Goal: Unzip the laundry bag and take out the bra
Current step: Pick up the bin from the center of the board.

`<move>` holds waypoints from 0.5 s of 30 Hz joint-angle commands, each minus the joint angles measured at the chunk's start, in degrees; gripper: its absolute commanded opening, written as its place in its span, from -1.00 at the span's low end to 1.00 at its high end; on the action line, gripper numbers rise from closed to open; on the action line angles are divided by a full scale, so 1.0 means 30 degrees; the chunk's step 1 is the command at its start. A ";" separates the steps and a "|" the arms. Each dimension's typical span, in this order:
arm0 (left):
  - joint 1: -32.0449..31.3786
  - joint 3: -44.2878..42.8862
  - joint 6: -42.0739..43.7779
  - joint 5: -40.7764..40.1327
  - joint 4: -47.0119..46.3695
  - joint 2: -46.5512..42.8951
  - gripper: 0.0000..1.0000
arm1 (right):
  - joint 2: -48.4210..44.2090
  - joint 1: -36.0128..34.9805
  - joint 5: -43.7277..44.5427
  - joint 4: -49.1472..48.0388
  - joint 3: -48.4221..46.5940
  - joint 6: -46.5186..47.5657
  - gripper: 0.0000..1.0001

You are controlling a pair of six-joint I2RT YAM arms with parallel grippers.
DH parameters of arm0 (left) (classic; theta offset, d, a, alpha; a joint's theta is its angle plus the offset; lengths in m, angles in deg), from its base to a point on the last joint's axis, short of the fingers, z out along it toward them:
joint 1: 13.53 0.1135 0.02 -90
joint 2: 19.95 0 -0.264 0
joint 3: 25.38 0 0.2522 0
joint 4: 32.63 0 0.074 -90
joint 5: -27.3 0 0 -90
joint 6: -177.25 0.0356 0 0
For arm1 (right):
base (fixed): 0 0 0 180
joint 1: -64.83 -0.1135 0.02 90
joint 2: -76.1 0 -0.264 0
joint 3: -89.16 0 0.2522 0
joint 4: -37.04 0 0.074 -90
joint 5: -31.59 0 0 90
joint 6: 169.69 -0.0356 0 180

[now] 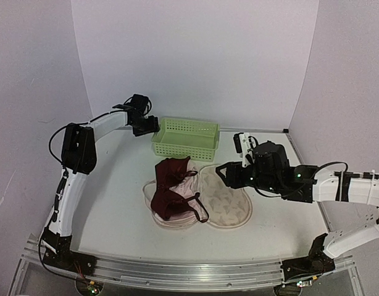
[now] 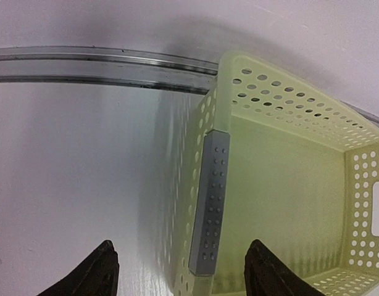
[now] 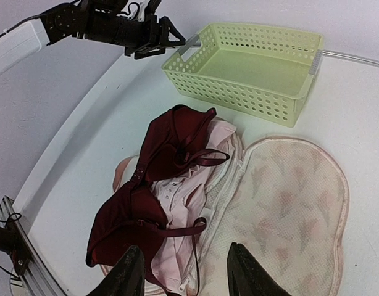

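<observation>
Right hand [image 3: 186, 271] fingertips filled the bottom of my wrist view, apart and holding nothing, above the bag [image 3: 288, 203], which lay unzipped on the bench [image 1: 115, 203]. Its left lobe was mostly hidden under the bra [image 3: 171, 142] and something pink I couldn't identify. Left hand [image 1: 150, 126] stood open, empty, beside the basket [image 3: 251, 61]; its own view cropped both fingers.

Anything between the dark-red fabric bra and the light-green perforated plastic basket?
No: only a bare strip of white table separates bra and basket, shown in right wrist view.
</observation>
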 commanded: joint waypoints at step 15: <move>-0.0118 -0.0879 -0.0535 0.1988 -0.1279 0.1096 -0.18 | 0.0884 0.0026 -0.0159 -0.1514 0.0063 0.0301 -0.08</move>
